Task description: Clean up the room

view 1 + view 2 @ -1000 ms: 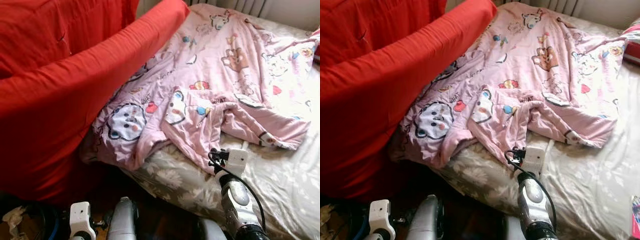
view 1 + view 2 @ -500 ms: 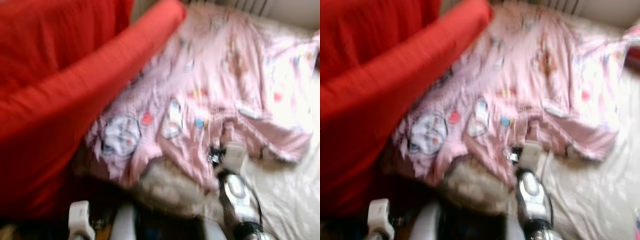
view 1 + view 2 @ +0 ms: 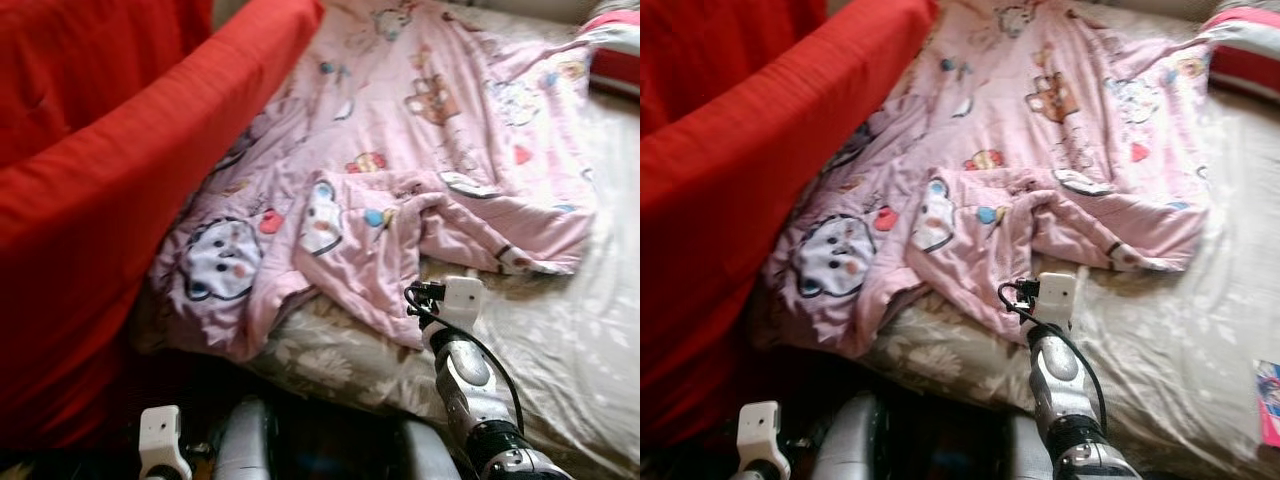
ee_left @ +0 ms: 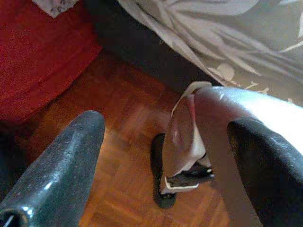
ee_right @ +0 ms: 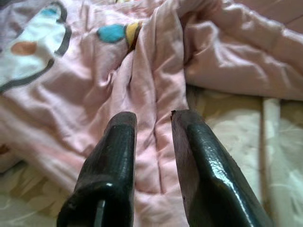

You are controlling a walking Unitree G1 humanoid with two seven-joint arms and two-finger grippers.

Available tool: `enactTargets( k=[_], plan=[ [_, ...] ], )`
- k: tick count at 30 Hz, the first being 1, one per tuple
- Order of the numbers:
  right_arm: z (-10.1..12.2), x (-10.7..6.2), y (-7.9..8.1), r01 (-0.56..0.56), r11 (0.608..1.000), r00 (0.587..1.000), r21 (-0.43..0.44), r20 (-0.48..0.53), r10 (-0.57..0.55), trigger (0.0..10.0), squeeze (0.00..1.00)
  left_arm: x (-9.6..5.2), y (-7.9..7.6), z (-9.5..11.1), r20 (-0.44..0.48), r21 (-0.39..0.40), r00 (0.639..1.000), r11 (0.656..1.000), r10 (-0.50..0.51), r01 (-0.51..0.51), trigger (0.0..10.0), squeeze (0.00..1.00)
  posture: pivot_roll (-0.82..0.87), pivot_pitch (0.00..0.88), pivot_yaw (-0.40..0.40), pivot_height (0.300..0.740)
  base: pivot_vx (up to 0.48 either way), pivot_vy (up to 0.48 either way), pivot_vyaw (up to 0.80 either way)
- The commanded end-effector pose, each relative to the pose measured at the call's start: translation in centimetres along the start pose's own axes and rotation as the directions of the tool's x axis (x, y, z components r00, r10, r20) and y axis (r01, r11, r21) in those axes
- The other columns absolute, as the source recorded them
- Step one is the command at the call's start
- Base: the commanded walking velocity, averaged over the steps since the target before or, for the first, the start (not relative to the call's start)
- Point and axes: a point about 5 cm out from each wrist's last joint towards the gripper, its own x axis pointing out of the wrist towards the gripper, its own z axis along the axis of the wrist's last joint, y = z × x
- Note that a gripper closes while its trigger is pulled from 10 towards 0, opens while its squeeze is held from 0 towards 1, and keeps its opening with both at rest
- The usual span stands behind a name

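Quilt: rumpled pink cartoon-print quilt (image 3: 420, 150) lies unspread on your bed (image 3: 560, 340).
Right gripper (image 5: 151, 142): fingers narrowly parted at its fold, nothing held.
Left gripper (image 4: 165, 156): fingers wide, idle.
Progress: you've barely begun.

Right tool (image 5: 152, 120), fingers seemingly slightly apart, over pink blanket (image 5: 142, 85).

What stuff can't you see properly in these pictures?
- What lies under the pink blanket: the blanket covers it.
- The striped thing at the bed's far corner: cut off by the eye views' edge.
- The colourful item on the sheet: cut off by the right eye view's edge.
- Whether the right hand touches the blanket: its fingers block the view.
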Motion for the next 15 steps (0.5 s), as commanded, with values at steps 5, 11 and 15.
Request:
enactTargets(
  k=[5, 11, 15],
  plan=[
    [-1.0, -0.4, -0.4, 0.012, 1.0, 0.999, -0.001, -0.038, -0.012, 10.0, 0.0, -0.5, 0.1, -0.9, -0.028, 0.005, 1.0, 1.0, -0.01, 0.01, 10.0, 0.0, 0.13, 0.295, -0.007, 0.558, 0.0, 0.0, 0.0],
    [-0.6, 0.2, 0.5, -0.013, 1.0, 0.999, -0.029, -0.045, 0.012, 10.0, 0.0, -1.2, 0.1, -1.4, -0.001, 0.008, 1.0, 1.0, -0.023, 0.023, 10.0, 0.0, 0.14, 0.366, -0.01, 0.543, 0.0, 0.0, 0.0],
    [-0.3, 0.7, 0.6, -0.017, 0.998, 0.997, -0.054, -0.076, 0.013, 10.0, 0.0, -1.6, 0.0, -1.7, 0.018, 0.008, 0.999, 0.999, -0.031, 0.031, 10.0, 0.0, 0.15, 0.394, -0.01, 0.543, 0.0, 0.0, 0.0]
  ],
)
